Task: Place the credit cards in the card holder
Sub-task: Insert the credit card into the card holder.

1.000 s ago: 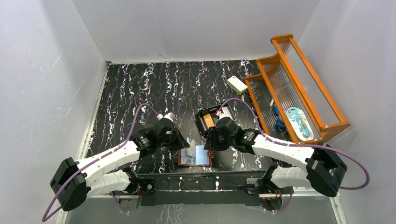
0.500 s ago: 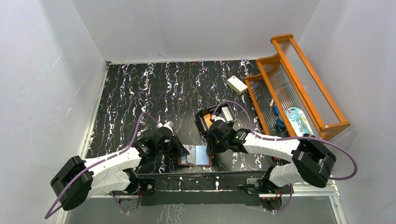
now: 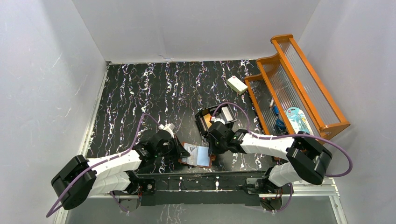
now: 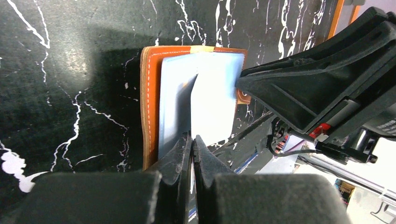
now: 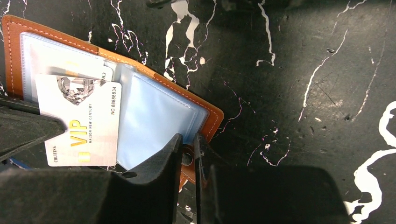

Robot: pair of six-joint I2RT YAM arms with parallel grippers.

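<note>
The card holder point(image 3: 204, 160) lies open near the table's front edge, brown leather point(image 5: 211, 113) with pale blue sleeves point(image 4: 169, 102). My left gripper point(image 3: 183, 152) point(image 4: 192, 140) is shut on a white VIP credit card point(image 5: 81, 122) point(image 4: 212, 109), held tilted over the holder's left sleeves; its lower end overhangs the holder's near edge. Another card point(image 5: 70, 65) sits inside a sleeve. My right gripper point(image 3: 213, 150) point(image 5: 188, 140) is at the holder's right edge, its jaws nearly together on the snap tab point(image 5: 187, 158).
A black compartmented box point(image 3: 215, 116) with an orange card point(image 3: 207, 122) stands just behind the right gripper. A white block point(image 3: 237, 84) lies farther back. An orange wooden rack point(image 3: 299, 88) holding small items fills the right side. White walls enclose the table.
My right gripper came down at the holder's right edge and narrowed its jaws round the snap tab. The left arm shifted slightly, keeping the card over the holder.
</note>
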